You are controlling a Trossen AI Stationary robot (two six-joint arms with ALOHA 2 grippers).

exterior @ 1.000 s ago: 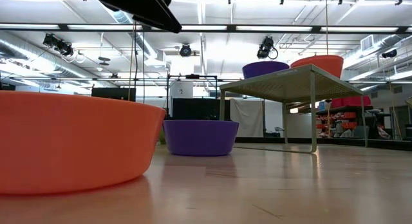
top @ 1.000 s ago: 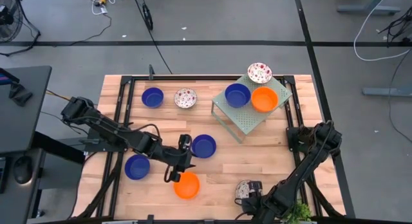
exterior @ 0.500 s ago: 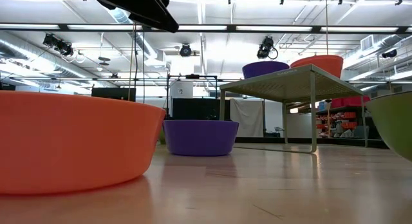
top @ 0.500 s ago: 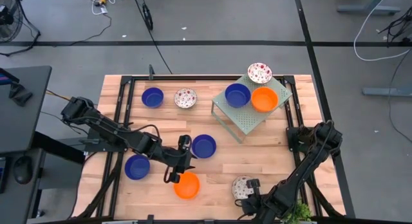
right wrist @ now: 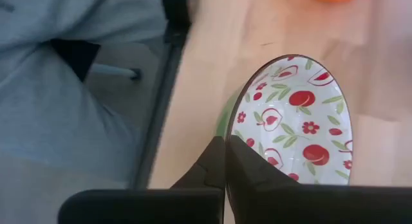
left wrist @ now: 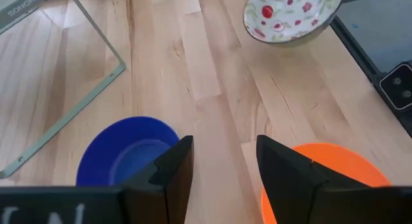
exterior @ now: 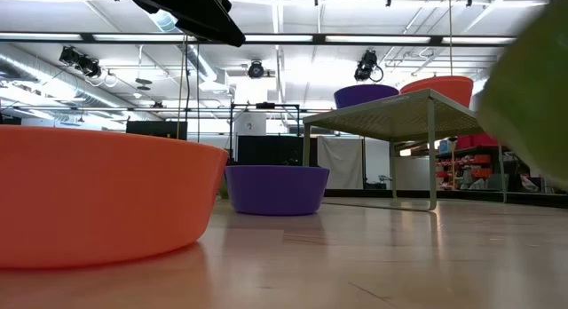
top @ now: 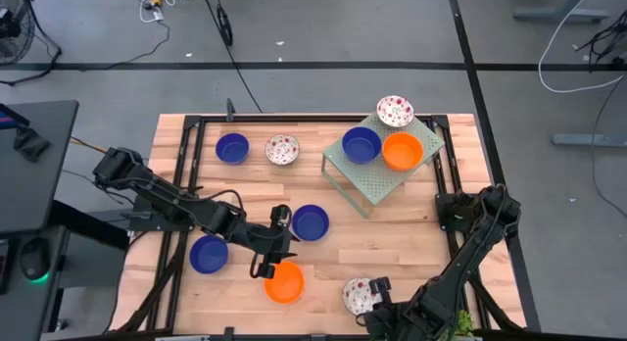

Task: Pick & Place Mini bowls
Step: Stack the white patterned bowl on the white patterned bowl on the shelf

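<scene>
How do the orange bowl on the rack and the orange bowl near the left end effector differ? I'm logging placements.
The orange bowl on the rack sits raised on the green rack, beside a blue bowl. The orange bowl on the table rests on bare wood, with the open left end effector at its rim. Both are solid orange, upright and empty.

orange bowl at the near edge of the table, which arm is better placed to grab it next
Left. The left gripper hangs open just beside the solid orange round bowl, its fingers nearly at the rim. The right gripper is shut on the white red-speckled bowl, so it is busy.
</scene>
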